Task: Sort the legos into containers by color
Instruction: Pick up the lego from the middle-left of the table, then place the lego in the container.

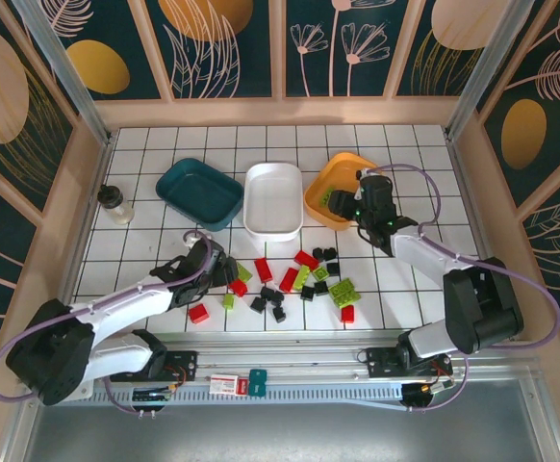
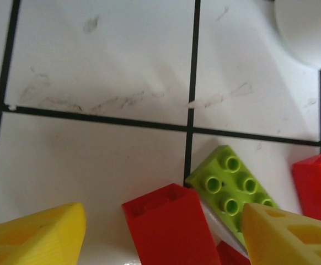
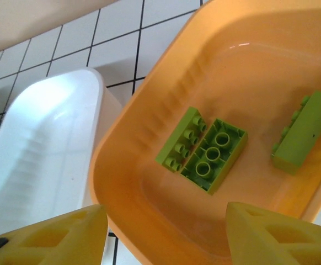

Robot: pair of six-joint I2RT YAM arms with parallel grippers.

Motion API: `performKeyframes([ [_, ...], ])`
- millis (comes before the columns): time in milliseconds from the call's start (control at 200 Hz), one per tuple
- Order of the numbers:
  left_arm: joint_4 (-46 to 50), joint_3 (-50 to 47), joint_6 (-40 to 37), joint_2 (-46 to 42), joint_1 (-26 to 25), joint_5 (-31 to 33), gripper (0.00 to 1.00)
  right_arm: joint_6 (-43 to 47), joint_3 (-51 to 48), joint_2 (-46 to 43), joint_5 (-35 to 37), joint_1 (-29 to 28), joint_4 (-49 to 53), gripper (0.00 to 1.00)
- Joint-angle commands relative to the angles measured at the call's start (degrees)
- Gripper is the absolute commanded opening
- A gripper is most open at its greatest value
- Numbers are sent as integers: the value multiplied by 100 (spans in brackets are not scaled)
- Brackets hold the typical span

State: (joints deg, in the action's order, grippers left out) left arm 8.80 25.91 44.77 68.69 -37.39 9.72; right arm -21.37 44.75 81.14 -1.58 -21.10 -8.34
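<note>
- White tiled table [image 1: 424,154] inside patterned walls, top view; legos [image 1: 299,279] are lying scattered on the near tiles, with red, lime and black mixed; teal tub [image 1: 199,192], white tub [image 1: 273,200] and orange tub [image 1: 318,204] are sitting in a row behind them; left gripper [image 1: 224,274] is hanging low at the pile's left edge; right gripper [image 1: 345,204] is hovering over the orange tub
- Left wrist view: left fingers [image 2: 33,234] are standing spread, pinching nothing; red brick [image 2: 169,226] is lying between them, lime brick [image 2: 229,190] just beside it on the right; bricks are looking light, rigid and glossy, so likely slippery; I'd be squeezing the flat long walls, not the studs, and watching that the lime neighbour isn't dragged along
- Right wrist view: right fingers [image 3: 50,240] are standing apart, carrying nothing; three lime bricks [image 3: 215,154] are resting inside the orange tub, two touching, one apart near the right wall
</note>
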Motion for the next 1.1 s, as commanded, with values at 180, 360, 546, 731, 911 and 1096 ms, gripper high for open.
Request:
performKeyframes([
  [180, -292, -94, 86, 324, 26, -87, 62, -78, -187, -474, -9, -65, -142, 59],
  [360, -207, -130, 68, 215, 24, 45, 46, -102, -296, -575, 18, -113, -164, 59],
  [546, -45, -8, 7, -34, 23, 150, 33, -139, -416, -666, 79, -186, -169, 59],
  [731, 94, 981, -386, -7, 29, 283, 24, -219, -670, -951, 112, -367, -162, 59],
  [911, -209, 2510, -733, 1083, 29, 90, 22, -271, -943, -1157, 211, -839, -64, 59],
  [1096, -38, 4260, -1161, 2711, 66, 407, 23, -405, -1296, -1369, 323, -1202, 25, 59],
])
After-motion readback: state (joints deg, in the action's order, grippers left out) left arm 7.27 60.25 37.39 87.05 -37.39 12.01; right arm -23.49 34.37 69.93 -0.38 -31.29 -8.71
